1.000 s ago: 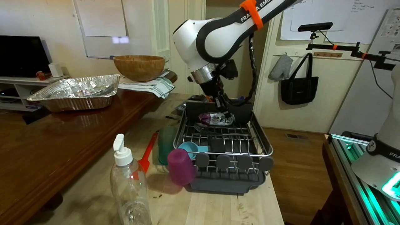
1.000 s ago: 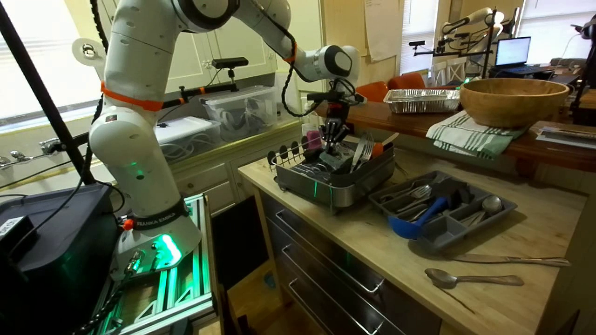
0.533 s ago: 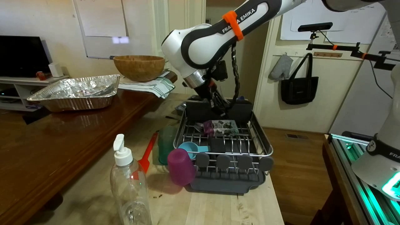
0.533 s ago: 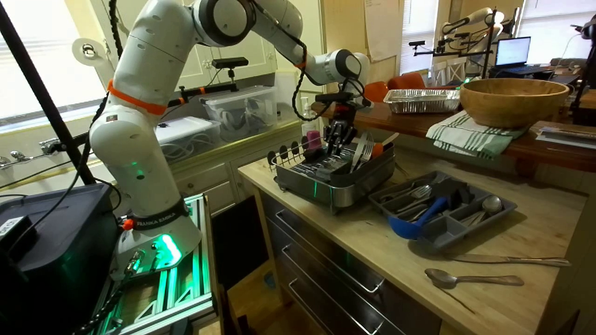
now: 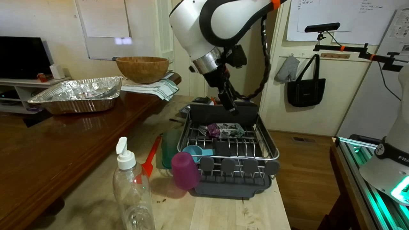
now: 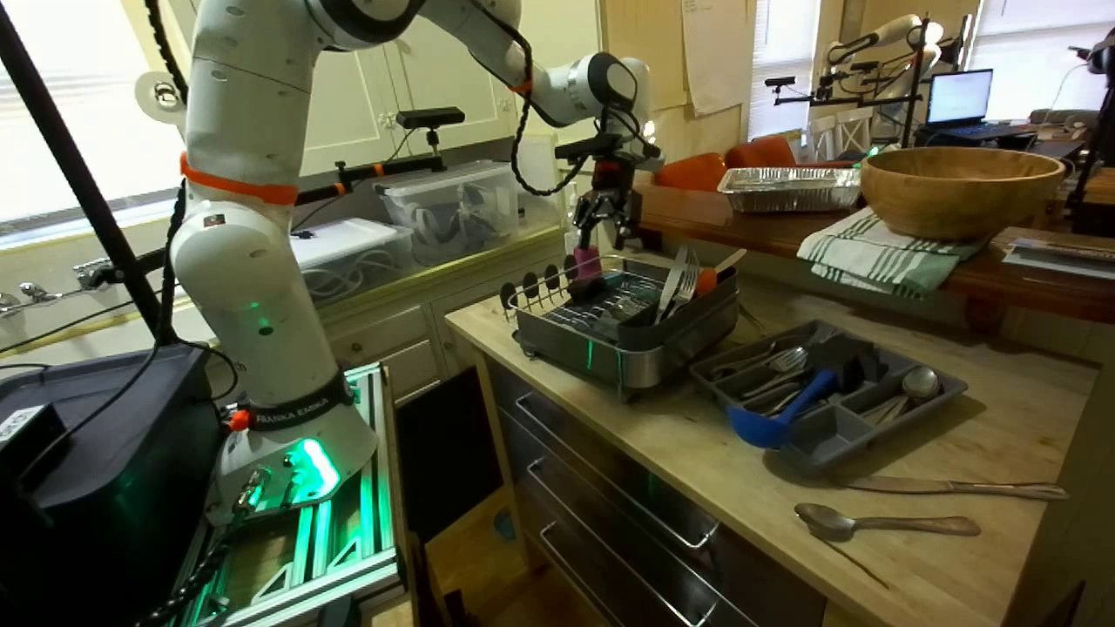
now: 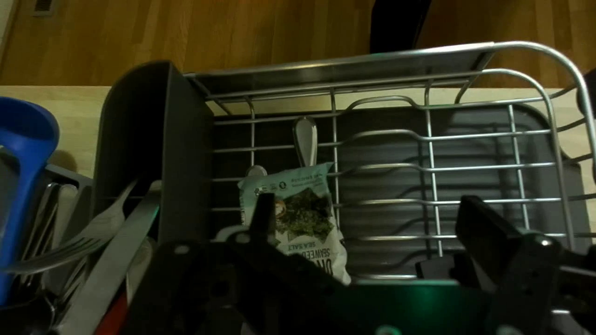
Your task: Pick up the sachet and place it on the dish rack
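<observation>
The sachet (image 7: 302,214), teal and white with a seaweed picture, lies on the wires of the dish rack (image 7: 465,163). In an exterior view the sachet (image 5: 225,131) shows a purple end and rests near the back wall inside the dark rack (image 5: 270,142). My gripper (image 7: 368,202) is spread wide above it with nothing between its fingers. Its left finger overlaps part of the sachet in the wrist view; the right one is over bare wires. An exterior view shows the gripper (image 6: 603,239) raised above the rack (image 6: 645,366), its fingertips apart.
A magenta cup (image 5: 185,172) leans at the rack's corner, with a light blue scoop (image 5: 193,150) behind it. A cutlery holder (image 7: 191,153) with upright utensils forms one end. Nearby are a pump bottle (image 5: 132,191), a green cup (image 5: 170,148) and a grey cutlery tray (image 6: 827,431).
A second ago the gripper was shut on the sachet over the rack. The sachet has come down onto the wires, and the gripper has opened and lifted away.
</observation>
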`<state>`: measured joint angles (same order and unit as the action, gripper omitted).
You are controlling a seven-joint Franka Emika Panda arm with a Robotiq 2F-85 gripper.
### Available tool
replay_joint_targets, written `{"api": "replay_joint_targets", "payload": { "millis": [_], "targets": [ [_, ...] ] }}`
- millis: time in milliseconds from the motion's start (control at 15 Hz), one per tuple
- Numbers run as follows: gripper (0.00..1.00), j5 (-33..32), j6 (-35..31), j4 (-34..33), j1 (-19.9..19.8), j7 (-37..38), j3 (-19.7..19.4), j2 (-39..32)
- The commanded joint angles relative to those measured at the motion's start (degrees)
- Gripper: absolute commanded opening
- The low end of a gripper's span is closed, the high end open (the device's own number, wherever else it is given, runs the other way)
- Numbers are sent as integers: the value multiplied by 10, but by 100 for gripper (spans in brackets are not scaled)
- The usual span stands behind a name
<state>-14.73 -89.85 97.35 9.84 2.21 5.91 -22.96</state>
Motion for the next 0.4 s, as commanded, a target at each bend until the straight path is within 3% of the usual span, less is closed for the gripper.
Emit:
{"api": "replay_joint_targets", "payload": {
  "millis": [0, 133, 200, 333],
  "targets": [
    [100, 0, -96, 137, -5, 58, -3, 131],
    [100, 10, -143, 191, -18, 80, -11, 186],
    [100, 0, -86, 105, -6, 59, -2, 116],
    [100, 0, -91, 120, -10, 58, -2, 138]
  ]
}}
